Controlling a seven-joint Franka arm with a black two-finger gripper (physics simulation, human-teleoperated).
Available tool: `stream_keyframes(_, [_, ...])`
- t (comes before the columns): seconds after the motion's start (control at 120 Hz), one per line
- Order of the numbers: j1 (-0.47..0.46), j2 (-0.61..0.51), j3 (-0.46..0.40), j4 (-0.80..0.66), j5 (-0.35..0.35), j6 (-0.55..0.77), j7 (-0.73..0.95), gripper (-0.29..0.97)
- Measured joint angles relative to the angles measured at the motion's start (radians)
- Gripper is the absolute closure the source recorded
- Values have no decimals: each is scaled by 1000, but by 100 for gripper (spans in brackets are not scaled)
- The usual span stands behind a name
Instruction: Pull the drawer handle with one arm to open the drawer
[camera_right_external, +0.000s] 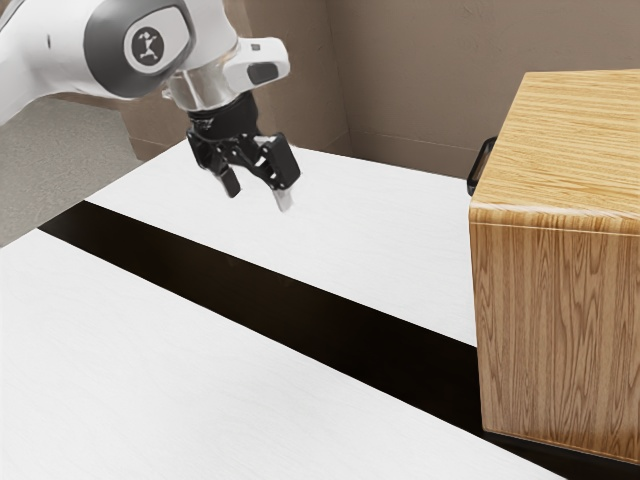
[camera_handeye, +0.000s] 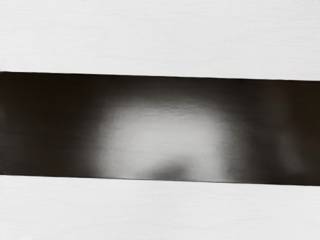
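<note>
1. The hand (camera_right_external: 259, 194) hangs above the white worktop (camera_right_external: 380, 240), fingers wide, holding nothing.
2. The black drawer handle (camera_right_external: 481, 165) sits on the wooden cabinet (camera_right_external: 560, 300) at the exterior view's right, well apart from the hand.

Materials as I read them from the console. The table (camera_right_external: 380, 230) is white and matt, with a very fine brushed grain. The band (camera_right_external: 300, 310) across it is black and glossy; in the wrist view it throws back a soft pale sheen. The cabinet (camera_right_external: 555, 320) is light, oak-like wood with a strong grain, satin rather than shiny. Its handle (camera_right_external: 481, 163) is black and smooth; plastic or metal, I cannot tell. My arm (camera_right_external: 60, 50) has glossy white shells with a grey cap. The collar (camera_right_external: 205, 90) above the hand looks like brushed metal. The gripper (camera_right_external: 259, 197) is matt black, with one fingertip (camera_right_external: 285, 203) paler. The wall (camera_right_external: 420, 60) is matt brown and the floor (camera_right_external: 50, 170) is grey and speckled.
</note>
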Motion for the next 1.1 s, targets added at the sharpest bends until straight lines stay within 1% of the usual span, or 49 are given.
stream_keyframes(0.167, [2,1,26,16,-17,-14,12,0])
stream_keyframes(0.2, [0,-28,38,53,-28,-23,14,0])
stream_keyframes(0.233, [13,-88,34,100,-39,-31,16,0])
stream_keyframes(0.275, [38,-154,20,129,-85,-39,18,0])
stream_keyframes(0.317, [66,-181,1,128,-143,-46,20,0])
stream_keyframes(0.35, [99,-190,-46,118,-175,-50,21,0])
stream_keyframes(0.375, [104,-187,-84,114,-193,-52,22,0])
stream_keyframes(0.442, [41,-167,-156,109,-230,-41,22,0])
stream_keyframes(0.517, [-53,-153,-206,108,-256,-13,22,0])
stream_keyframes(0.633, [-186,-154,-221,108,-293,32,23,0])
stream_keyframes(0.708, [-214,-156,-217,108,-300,50,23,0])
stream_keyframes(0.8, [-178,-158,-194,108,-302,62,23,0])
stream_keyframes(0.983, [58,-156,-184,111,-284,78,21,0])
stream_keyframes(1.033, [102,-151,-185,110,-284,90,19,0])
stream_keyframes(1.1, [139,-136,-187,109,-289,114,17,0])
